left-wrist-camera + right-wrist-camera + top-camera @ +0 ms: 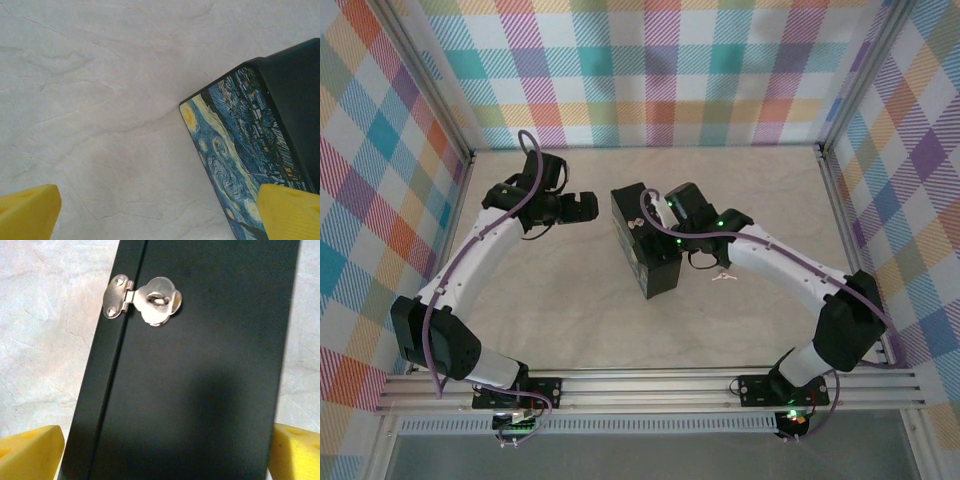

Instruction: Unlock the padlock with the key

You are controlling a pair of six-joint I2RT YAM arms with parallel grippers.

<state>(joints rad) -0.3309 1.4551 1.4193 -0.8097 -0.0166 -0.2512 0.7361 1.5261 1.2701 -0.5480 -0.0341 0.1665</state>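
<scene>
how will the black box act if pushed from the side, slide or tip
The box looks rigid, so it should move as one piece. It seems to stand on a narrow side, so a high push may tip it.

Box point(645, 250): black body. Lid point(235, 150): painted blue swirls with yellow orbs and orange flecks. Hasp point(145, 301): bright silver. Left fingers point(30, 212) and right fingers point(30, 452): yellow. Desk point(570, 310): pale beige, faintly veined like marble. Key point(723, 276), at the box's 3 o'clock: pale, whitish. Walls point(660, 70): pastel plaid in teal, orange, purple and yellow. Arms point(470, 255): white, with black joints and purple cables.
</scene>
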